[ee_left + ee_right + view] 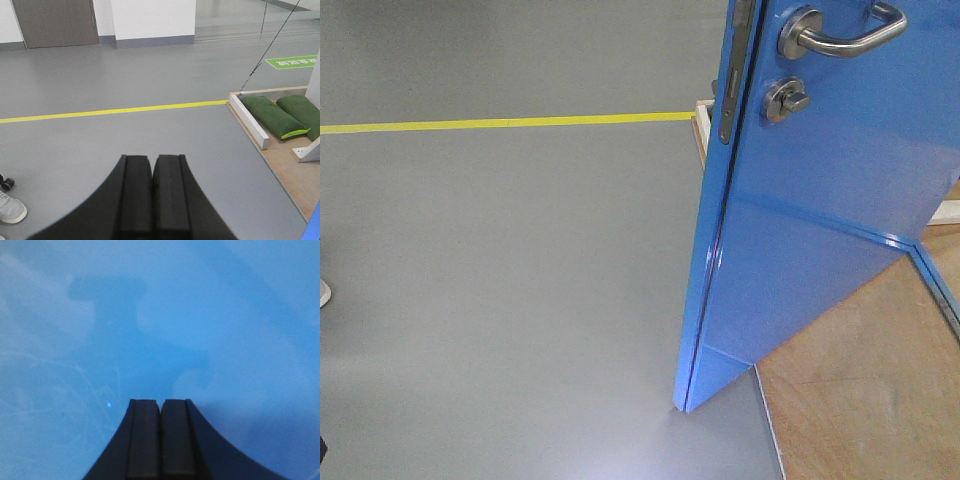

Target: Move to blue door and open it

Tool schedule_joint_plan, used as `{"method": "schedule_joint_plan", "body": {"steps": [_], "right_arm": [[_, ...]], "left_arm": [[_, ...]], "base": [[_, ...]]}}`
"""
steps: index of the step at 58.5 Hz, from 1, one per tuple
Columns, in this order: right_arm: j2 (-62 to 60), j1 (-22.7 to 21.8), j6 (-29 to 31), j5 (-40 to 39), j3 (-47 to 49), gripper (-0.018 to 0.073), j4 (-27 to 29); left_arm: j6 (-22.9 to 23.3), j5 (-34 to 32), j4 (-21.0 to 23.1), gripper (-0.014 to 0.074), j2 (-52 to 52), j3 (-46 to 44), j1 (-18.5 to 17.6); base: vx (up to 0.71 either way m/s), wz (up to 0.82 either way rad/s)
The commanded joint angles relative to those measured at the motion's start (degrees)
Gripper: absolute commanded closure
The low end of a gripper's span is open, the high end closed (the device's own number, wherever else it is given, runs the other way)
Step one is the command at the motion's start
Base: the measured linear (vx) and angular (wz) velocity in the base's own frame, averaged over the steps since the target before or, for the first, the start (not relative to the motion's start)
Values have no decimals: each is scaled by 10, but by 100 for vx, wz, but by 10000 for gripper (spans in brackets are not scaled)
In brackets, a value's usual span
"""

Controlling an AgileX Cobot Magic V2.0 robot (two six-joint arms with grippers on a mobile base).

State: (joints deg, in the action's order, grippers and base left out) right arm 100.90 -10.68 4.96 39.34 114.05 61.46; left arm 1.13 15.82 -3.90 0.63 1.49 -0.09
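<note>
The blue door [820,230] stands at the right of the front view, swung open with its edge turned to me. Its silver lever handle [845,35] is at the top, the round thumb-turn lock [785,100] below it, and the metal latch plate [732,85] on the edge. My right gripper [161,402] is shut and empty, pointing at the glossy door panel [160,315], which fills the right wrist view. My left gripper [152,159] is shut and empty, pointing over the grey floor. Neither gripper shows in the front view.
A yellow floor line [500,123] crosses the grey floor; it also shows in the left wrist view [115,110]. A wooden platform [860,400] carries the door. Green sandbags [280,115] and a white brace [248,120] lie on it. A shoe [10,207] is at the left.
</note>
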Motion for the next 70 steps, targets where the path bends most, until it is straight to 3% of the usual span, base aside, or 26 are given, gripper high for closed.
{"method": "schedule_joint_plan", "body": {"steps": [1, 27, 43, 70], "right_arm": [[-20, 0, 5, -48, 15, 547, 21], [-16, 0, 5, -37, 15, 547, 34], [-16, -1, 5, 27, 15, 547, 103], [-16, -1, 5, 29, 15, 547, 105]], "left_arm": [[4, -49, 2, 524, 8, -14, -4], [4, -49, 2, 524, 8, -14, -4], [4, -49, 2, 524, 8, -14, -4], [4, -49, 2, 524, 8, -14, -4]], "base": [[0, 0], [0, 0], [0, 0], [0, 0]]}}
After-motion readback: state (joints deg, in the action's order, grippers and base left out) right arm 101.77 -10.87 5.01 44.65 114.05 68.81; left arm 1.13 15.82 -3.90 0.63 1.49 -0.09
